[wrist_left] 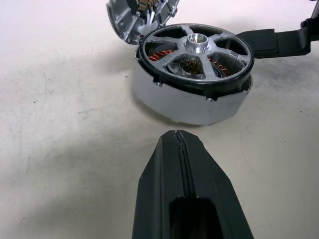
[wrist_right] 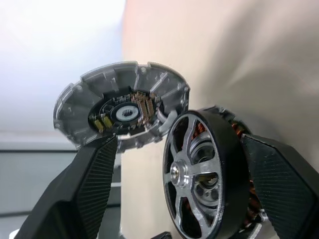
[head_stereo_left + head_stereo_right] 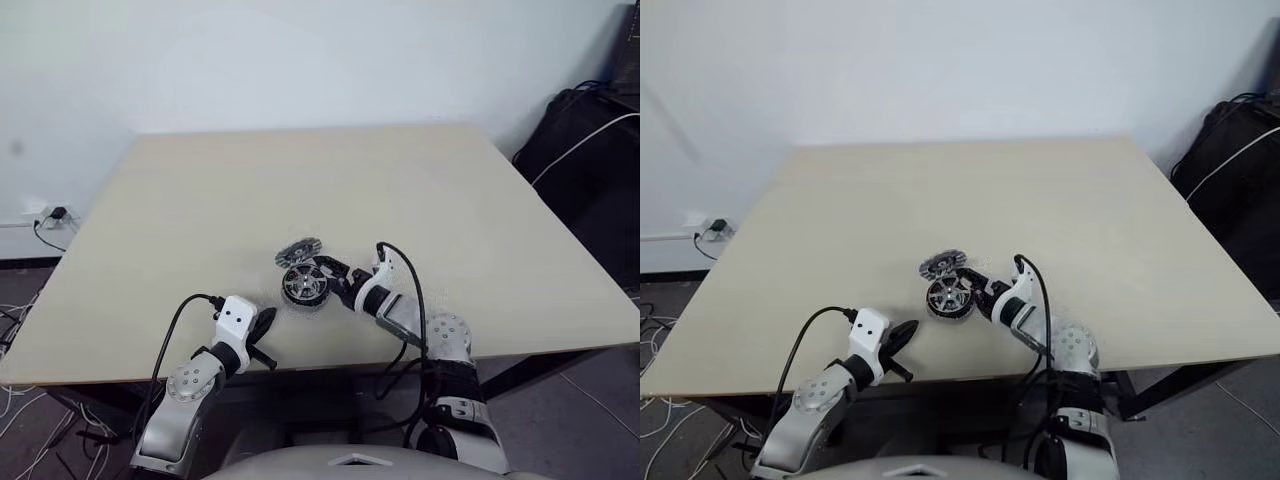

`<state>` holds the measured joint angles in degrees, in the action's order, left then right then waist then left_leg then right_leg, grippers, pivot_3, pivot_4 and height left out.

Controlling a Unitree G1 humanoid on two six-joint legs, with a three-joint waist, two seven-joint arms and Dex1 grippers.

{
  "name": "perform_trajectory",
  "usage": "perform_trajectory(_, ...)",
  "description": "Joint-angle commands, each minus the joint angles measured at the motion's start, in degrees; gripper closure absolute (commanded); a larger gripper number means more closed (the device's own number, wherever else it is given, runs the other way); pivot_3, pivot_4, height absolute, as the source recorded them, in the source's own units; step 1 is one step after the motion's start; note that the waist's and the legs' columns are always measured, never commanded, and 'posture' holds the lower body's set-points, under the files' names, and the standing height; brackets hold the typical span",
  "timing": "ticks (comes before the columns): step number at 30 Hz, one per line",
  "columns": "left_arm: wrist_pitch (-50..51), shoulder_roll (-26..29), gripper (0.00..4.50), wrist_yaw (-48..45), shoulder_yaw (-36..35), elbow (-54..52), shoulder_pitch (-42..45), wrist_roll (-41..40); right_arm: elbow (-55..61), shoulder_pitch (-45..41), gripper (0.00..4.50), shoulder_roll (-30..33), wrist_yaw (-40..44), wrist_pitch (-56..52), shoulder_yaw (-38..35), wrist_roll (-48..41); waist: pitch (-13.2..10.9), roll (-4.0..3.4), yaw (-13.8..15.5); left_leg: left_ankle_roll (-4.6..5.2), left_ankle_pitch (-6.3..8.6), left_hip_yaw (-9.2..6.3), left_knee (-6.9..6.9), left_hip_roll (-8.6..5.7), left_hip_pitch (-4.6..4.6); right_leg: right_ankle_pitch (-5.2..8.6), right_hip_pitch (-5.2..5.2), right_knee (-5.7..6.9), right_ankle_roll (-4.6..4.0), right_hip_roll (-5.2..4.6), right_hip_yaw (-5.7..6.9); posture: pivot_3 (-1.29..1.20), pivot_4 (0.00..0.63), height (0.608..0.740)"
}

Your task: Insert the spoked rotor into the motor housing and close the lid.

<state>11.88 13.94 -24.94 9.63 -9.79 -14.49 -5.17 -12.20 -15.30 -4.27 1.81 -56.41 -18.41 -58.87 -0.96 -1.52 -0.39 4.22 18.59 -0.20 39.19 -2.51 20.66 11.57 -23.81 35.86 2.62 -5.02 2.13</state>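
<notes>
Silver-spoked, black-rimmed spoked rotor [image 1: 195,55]

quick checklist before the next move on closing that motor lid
1. Spoked rotor seated in the motor housing: not ok, its rim stands proud of the housing, copper windings visible through the spokes.
2. Right gripper released: ok, fingers stand apart on either side of the rotor.
3. Lid closed: not ok, it stands tilted up beside the housing, inner face showing.
4. Whether the lid is hinged to the housing: cannot tell.
5. Left gripper clear of the work: ok, shut and short of the housing on the table.
</notes>
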Motion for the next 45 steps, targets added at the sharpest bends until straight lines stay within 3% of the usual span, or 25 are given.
perform_trajectory(1, -1.06, -0.22, 4.50, 0.16, 0.02, -1.76, 0.85, -0.27, 4.84, -0.09, 0.45, 0.04, -1.91, -0.31, -2.12, -2.18, 0.00, -0.01, -0.04, 0.00, 0.00, 0.00, 0.00, 0.00, 0.01, 0.00, 0.00, 0.00, 0.00, 0.00, -0.01, 0.00, 0.000, 0.740)
perform_trajectory(6, -0.91, -0.28, 4.50, 0.06, 0.06, -1.82, 0.93, -0.29, 11.28, 0.53, 0.45, 0.65, -3.72, -0.22, -2.08, -2.04, 0.00, -0.04, -0.13, 0.00, 0.00, 0.00, -0.02, 0.02, 0.05, -0.01, -0.01, 0.01, 0.02, 0.04, -0.01, 0.00, 0.000, 0.740)
perform_trajectory(9, -1.00, -0.27, 4.50, -0.09, 0.09, -1.77, 1.04, -0.34, 19.85, 2.26, 0.45, 4.61, -0.94, 5.64, 7.93, 9.60, 0.00, -0.06, -0.13, 0.00, 0.00, 0.00, -0.02, 0.01, 0.05, -0.01, -0.01, 0.01, 0.02, 0.05, 0.00, 0.00, 0.000, 0.740)
perform_trajectory(13, -1.22, -0.33, 4.50, -0.24, 0.25, -1.69, 1.25, -0.31, 24.42, 3.61, 1.74, 13.75, 3.91, 14.46, 27.98, 28.77, 0.03, 0.01, -0.22, 0.02, -0.01, 0.06, 0.01, -0.01, 0.03, 0.02, 0.02, -0.01, 0.00, 0.17, 0.01, 0.00, 0.000, 0.740)
perform_trajectory(18, -1.13, -0.31, 4.50, -0.29, 0.33, -1.74, 1.28, -0.33, 22.56, 0.63, 3.39, 16.17, 7.38, 17.24, 40.68, 39.96, 0.02, 0.15, -0.18, -0.11, -0.10, 0.04, 0.01, 0.07, -0.05, 0.05, 0.07, 0.02, -0.07, 0.58, 0.00, 0.00, 0.000, 0.740)
perform_trajectory(21, -1.01, -0.31, 4.50, -0.21, 0.32, -1.89, 1.19, -0.35, 20.11, -1.00, 4.40, 15.89, 9.51, 18.20, 43.79, 43.81, -0.02, 0.27, -0.08, -0.12, -0.12, 0.00, 0.09, 0.07, -0.07, 0.12, 0.09, 0.03, -0.20, 0.58, 0.00, 0.00, 0.000, 0.740)
perform_trajectory(36, -0.99, -0.43, 4.50, 0.47, 0.02, -2.44, 0.41, -0.28, 6.58, -3.82, 4.48, 10.49, 13.69, 19.05, 41.23, 49.87, -0.02, 0.42, 0.17, -0.20, -0.10, -0.17, 0.16, 0.05, -0.08, 0.00, -0.04, 0.02, -0.04, 0.45, -0.04, 0.00, 0.000, 0.740)
perform_trajectory(42, -1.07, -0.44, 4.50, 0.56, 0.02, -2.41, 0.37, -0.34, 8.83, -4.45, 4.48, 11.59, 16.04, 17.59, 40.53, 51.03, 0.00, 0.41, 0.12, -0.23, -0.12, -0.18, 0.16, 0.06, -0.09, -0.01, -0.03, 0.03, -0.06, 0.43, -0.05, 0.00, 0.000, 0.740)
perform_trajectory(45, -1.09, -0.49, 4.50, 0.55, 0.05, -2.28, 0.44, -0.38, 14.11, -6.67, 4.48, 15.36, 22.12, 19.75, 41.84, 51.12, -0.02, 0.40, 0.14, -0.22, -0.12, -0.18, 0.18, 0.04, -0.08, -0.01, -0.03, 0.03, -0.06, 0.43, -0.05, 0.00, 0.000, 0.740)
